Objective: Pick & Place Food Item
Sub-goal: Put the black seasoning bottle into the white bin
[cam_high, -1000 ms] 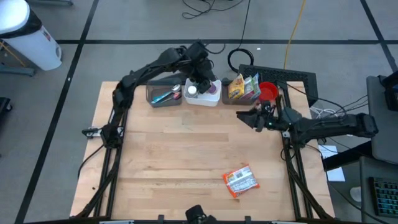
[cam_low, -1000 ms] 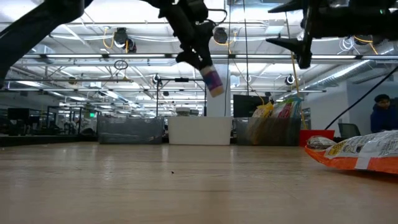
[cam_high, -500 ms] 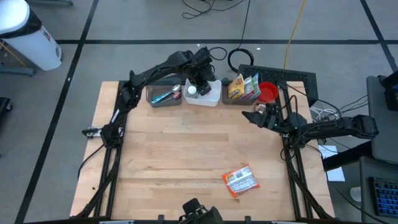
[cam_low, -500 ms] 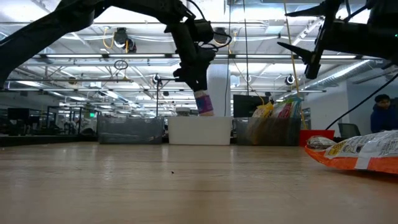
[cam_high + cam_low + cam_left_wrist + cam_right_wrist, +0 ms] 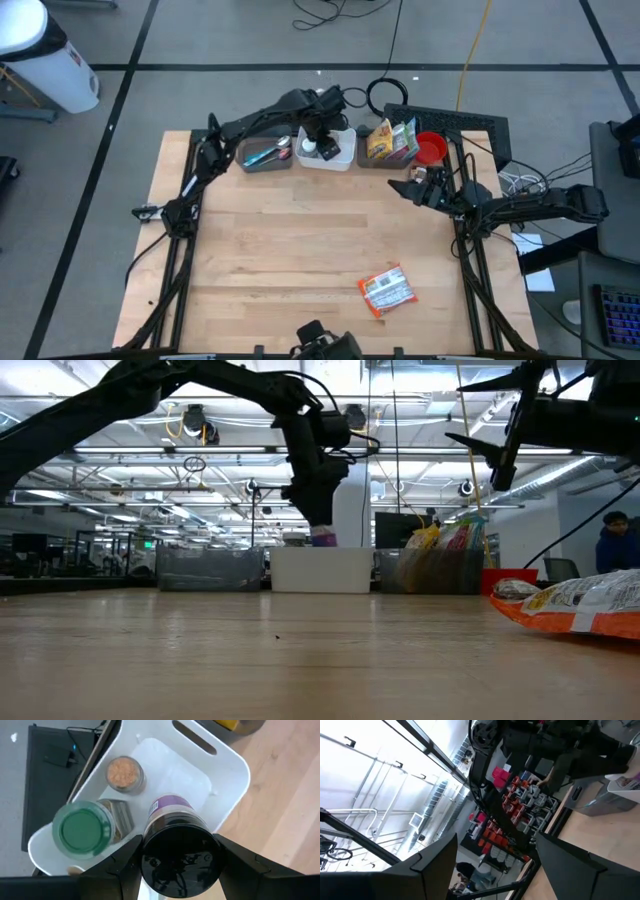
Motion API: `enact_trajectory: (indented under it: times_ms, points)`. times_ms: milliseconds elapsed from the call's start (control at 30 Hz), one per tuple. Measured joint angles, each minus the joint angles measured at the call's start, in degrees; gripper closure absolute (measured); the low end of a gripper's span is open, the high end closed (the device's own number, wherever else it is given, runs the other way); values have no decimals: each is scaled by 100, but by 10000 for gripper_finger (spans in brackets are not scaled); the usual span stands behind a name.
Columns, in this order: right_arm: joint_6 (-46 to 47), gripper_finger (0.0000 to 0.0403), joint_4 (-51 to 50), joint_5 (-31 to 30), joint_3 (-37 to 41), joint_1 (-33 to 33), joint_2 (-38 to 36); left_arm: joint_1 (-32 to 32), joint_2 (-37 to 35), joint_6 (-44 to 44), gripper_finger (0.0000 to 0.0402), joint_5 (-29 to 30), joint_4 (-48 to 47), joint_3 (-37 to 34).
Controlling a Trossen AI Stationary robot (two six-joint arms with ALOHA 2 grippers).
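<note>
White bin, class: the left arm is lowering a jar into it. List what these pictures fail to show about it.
- Low view: the white bin's wall hides its contents and the jar's lower part.
- Left wrist view: the jar blocks the bin floor below it; its label is too small to read.
- High view: the left gripper covers the jar.

Grey floor [image 5: 200, 40], black tape lines [image 5: 130, 66]

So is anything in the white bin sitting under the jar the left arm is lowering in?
Nothing visible blocks it. The left gripper holds the purple-labelled jar over a bare patch of the white bin. The green-lidded jar and the small spice jar stand off to one side, close by but not beneath it.
</note>
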State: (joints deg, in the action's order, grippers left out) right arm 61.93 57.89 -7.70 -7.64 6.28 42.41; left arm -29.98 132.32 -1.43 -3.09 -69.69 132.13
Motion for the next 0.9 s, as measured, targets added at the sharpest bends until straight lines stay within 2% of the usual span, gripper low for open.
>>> enact_trajectory:
  times_ms: [300, 733, 900]
  points:
    - [0, 138, -81, 2, 0, -2, 2, 18, 346, 10, 191, 15, -74, 7]
    - [0, 138, -121, 2, 0, -1, 2, 16, 403, 22, 191, 9, 4, 18]
    - [0, 138, -122, 2, 0, -1, 2, 16, 413, 17, 157, -23, 69, 10]
